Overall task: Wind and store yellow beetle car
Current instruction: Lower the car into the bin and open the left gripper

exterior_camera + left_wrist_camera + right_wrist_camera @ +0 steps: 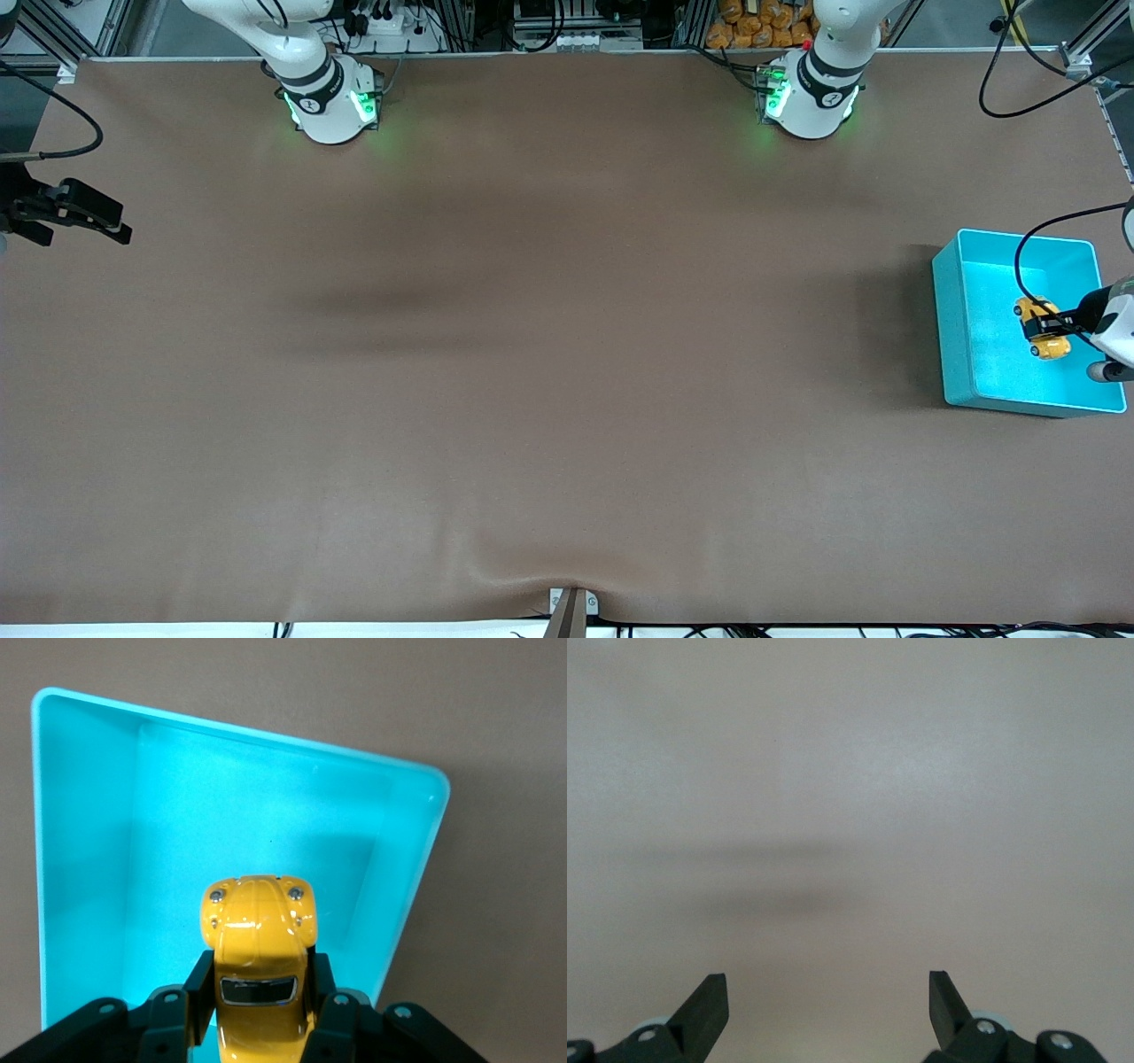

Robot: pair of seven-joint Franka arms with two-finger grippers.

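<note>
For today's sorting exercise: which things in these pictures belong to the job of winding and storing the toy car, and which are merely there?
Part of the job:
- yellow beetle car, held over the bin
- turquoise bin
- left gripper, shut on the car

Merely there:
- right gripper, open, waiting at the right arm's end of the table

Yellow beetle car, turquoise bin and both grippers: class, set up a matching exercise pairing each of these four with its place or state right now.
Column one:
1. yellow beetle car
2. turquoise bin
3. left gripper
4. right gripper

Column two:
A. jaws open, holding nothing, waiting at the right arm's end of the table
B. sits on the table at the left arm's end
C. held up over the bin
D. jaws shut on the car

Pairs: 1-C, 2-B, 3-D, 4-A
</note>
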